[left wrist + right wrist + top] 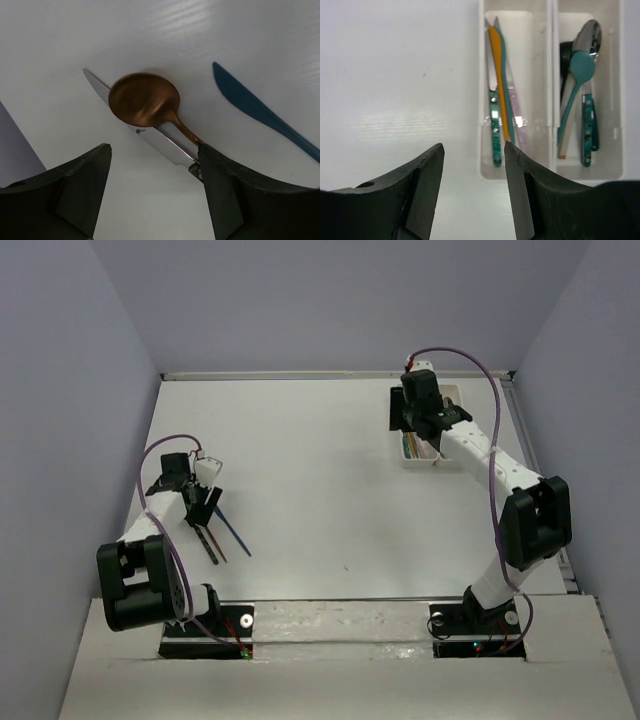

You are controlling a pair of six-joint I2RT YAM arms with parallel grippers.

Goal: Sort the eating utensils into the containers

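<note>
Three utensils lie on the table at the left: a copper spoon [144, 100] resting across a silver knife [160, 141], and a blue knife [260, 112] to their right; they also show in the top view [222, 537]. My left gripper [154, 149] is open and empty just above them, its right finger [220, 185] next to the knife's handle end. The two joined white trays [552, 100] stand at the far right [410, 455]. One holds several knives, among them an orange one [499, 75]. The other holds spoons, among them a teal one [580, 67]. My right gripper [474, 146] is open and empty near the trays' near end.
The white table [310, 480] is walled in by grey panels at the left, back and right. The right arm [490, 460] reaches over the table's right side. A purple cable loops over each arm.
</note>
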